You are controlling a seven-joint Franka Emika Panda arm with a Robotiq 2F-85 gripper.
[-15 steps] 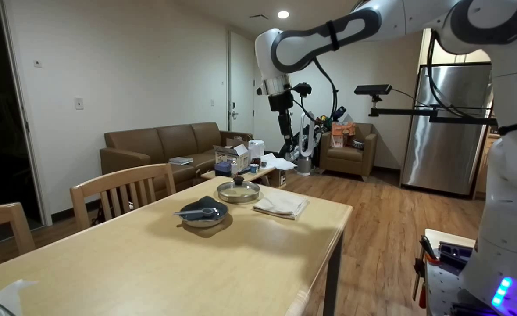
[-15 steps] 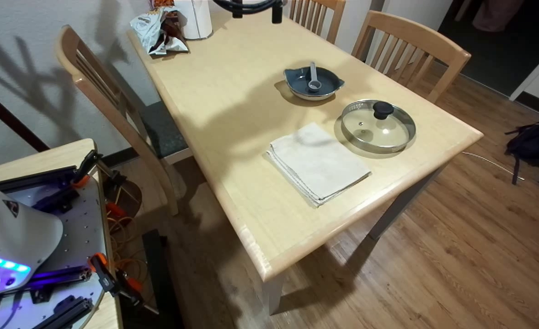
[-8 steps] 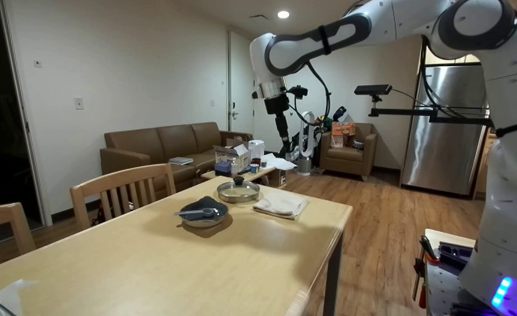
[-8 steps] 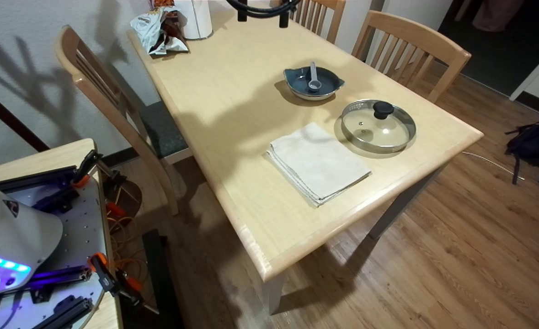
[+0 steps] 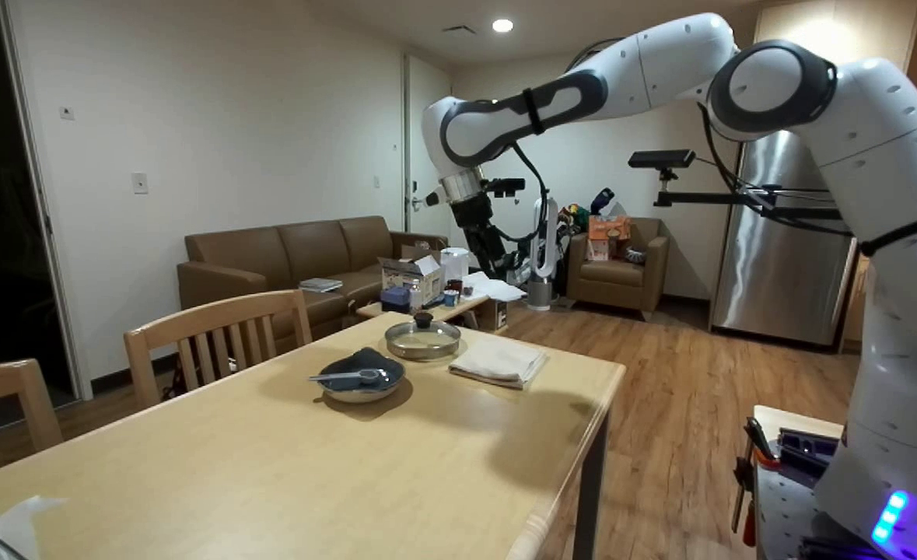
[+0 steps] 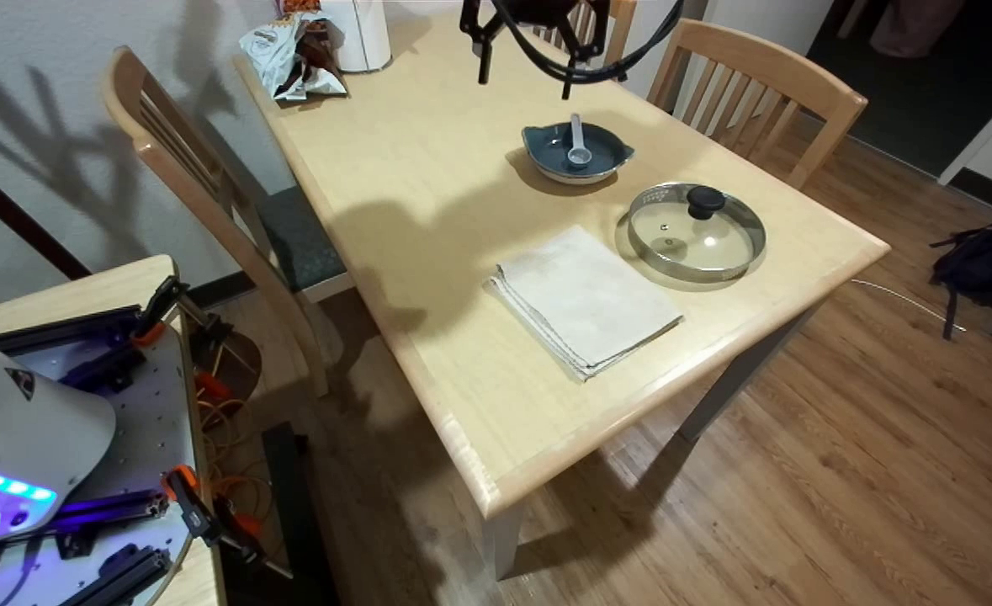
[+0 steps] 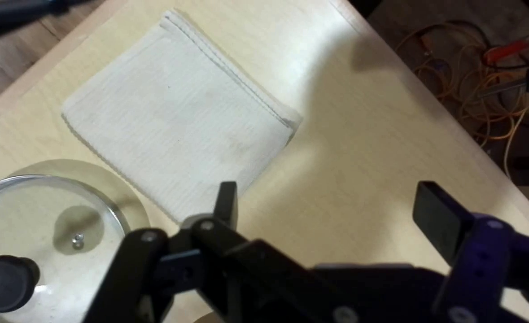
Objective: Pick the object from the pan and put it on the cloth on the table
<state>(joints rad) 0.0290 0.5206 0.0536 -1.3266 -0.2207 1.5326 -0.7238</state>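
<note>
Two fingers (image 7: 440, 222) of the gripper (image 7: 329, 197): wide apart, holding nothing, high over the table (image 6: 462, 362). Target: grey spoon (image 6: 578, 145), in the pan (image 6: 605, 151), handle (image 5: 337, 376) reaching to the rim. Lies well below the fingers in both exterior views. Cannot be seen in the wrist view; presumably below and behind the fingers, on the side away from the cloth (image 7: 179, 112). See cloth ahead of the fingers there, lid (image 7: 60, 269) off to one side. Long axis: seems to run roughly across the fingertip-to-fingertip line, so likely suits a pinch on the handle with little turning. Note tilt in an exterior view, fingertips (image 5: 495, 263) leaning away from the pan; probably needs correcting. Likely next: back, then down.
</note>
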